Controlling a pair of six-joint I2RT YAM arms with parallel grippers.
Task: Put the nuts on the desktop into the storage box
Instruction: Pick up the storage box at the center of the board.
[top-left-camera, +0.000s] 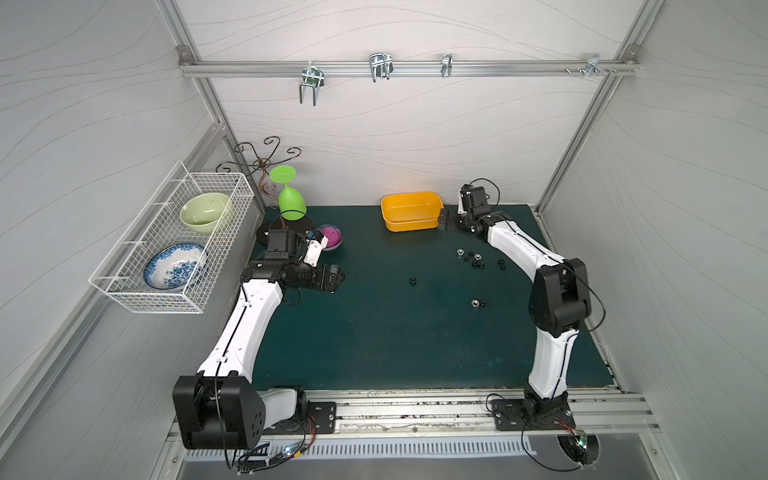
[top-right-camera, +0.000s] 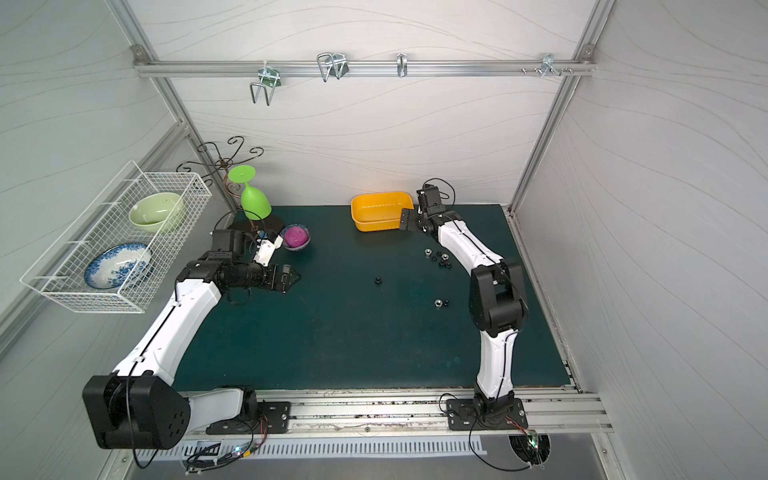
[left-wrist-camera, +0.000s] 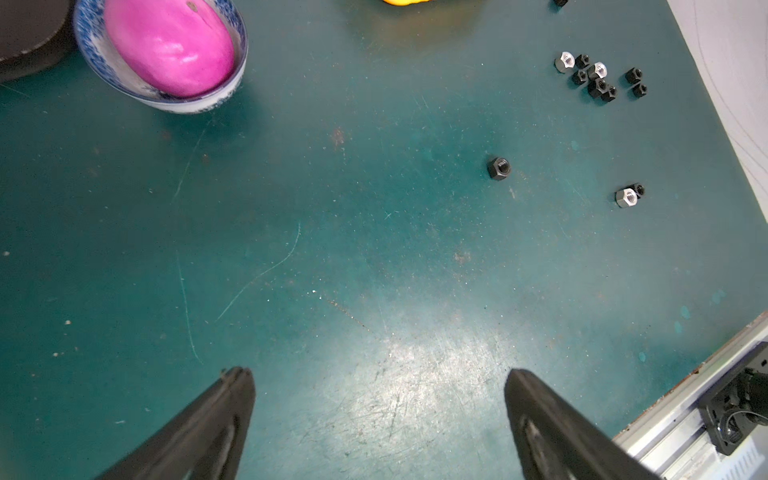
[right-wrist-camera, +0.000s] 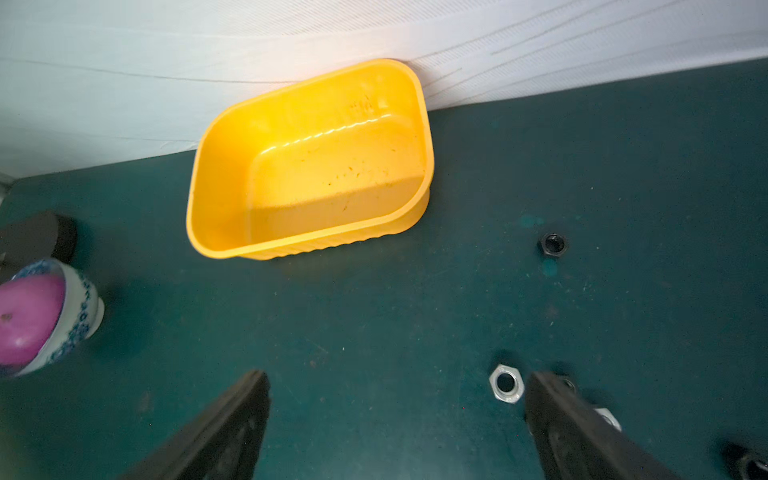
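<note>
1. Dark teal counter, walled in by white panels, carries every one of the nuts; the left wrist view shows twelve, nine black and three silver.
2. Eight huddle in a cluster on the right side near the right forearm: six black and two silver, several touching.
3. One lone black nut lies apart toward the counter's middle. A silver-and-black pair sits touching, nearer the front edge. One more black nut lies near a corner of the storage box.
4. That single yellow box stands at the back edge against the wall, and all twelve nuts lie outside it.
5. Right pincer is spread wide and grips nothing, just beside the box's right end in both top views. One silver nut lies just beside one finger.
6. Left pincer is likewise spread wide with nothing between its fingers, over bare counter on the left side, well apart from the nuts.
7. One small patterned bowl holding a pink ball sits near the left arm. Behind it is one green goblet, foot up, at a scrolled metal rack.
8. One white wire basket on the left wall holds two bowls, one pale green and one blue-patterned.
9. Four metal hook fittings hang on the back rail.
</note>
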